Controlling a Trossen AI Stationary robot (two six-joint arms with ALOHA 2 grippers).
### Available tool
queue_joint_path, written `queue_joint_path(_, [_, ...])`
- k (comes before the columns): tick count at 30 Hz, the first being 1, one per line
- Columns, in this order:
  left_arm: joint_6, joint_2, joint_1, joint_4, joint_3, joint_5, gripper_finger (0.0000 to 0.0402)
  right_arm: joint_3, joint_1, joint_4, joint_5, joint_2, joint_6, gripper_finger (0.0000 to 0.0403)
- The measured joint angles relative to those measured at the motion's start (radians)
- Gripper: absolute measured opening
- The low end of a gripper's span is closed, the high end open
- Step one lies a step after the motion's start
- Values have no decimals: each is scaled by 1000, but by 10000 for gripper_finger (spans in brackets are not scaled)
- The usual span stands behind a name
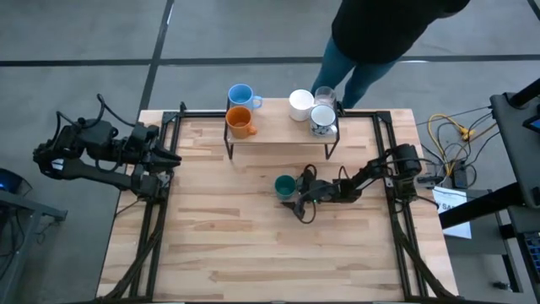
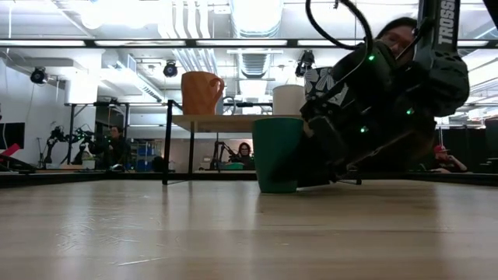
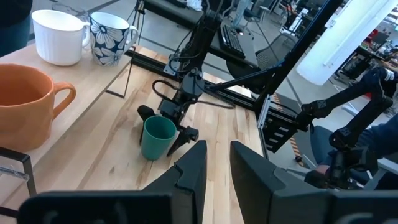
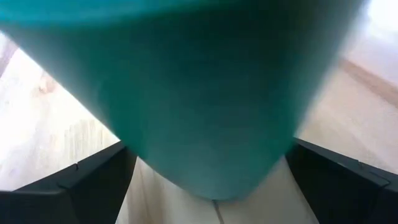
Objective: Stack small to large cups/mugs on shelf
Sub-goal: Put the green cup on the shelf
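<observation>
A dark green cup (image 1: pixel 285 185) stands upright on its base on the table, in front of the shelf (image 1: pixel 283 139). My right gripper (image 1: pixel 292 189) lies low and open, with one finger on either side of the cup (image 3: pixel 157 137) and a small gap showing at each. The cup (image 4: pixel 205 93) fills the right wrist view. On the shelf's left end stand a light blue mug (image 1: pixel 241 95) and an orange mug (image 1: pixel 240 123). On its right end are a white mug (image 1: pixel 301 104), a flowered mug (image 1: pixel 323 120) and a clear glass (image 1: pixel 325 92). My left gripper (image 1: pixel 173 158) waits slightly open and raised at the table's left edge.
A person (image 1: pixel 380 34) stands just beyond the table's far edge, close to the shelf's right end. The shelf's thin black legs (image 1: pixel 229 143) stand on the table behind the green cup. Bare tabletop (image 1: pixel 253 253) lies toward the near edge.
</observation>
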Motion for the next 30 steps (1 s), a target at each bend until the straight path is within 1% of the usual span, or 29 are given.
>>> queue_joint_path(7, [0, -3, 0, 0, 0, 3, 57, 63, 0, 22, -7, 72, -11, 400])
queue_joint_path(22, [2, -24, 0, -2, -14, 4, 57, 84, -28, 6, -28, 65, -18, 400])
queue_joint_path(30, [2, -25, 0, -2, -17, 4, 57, 84, -48, 11, -19, 65, -18, 400])
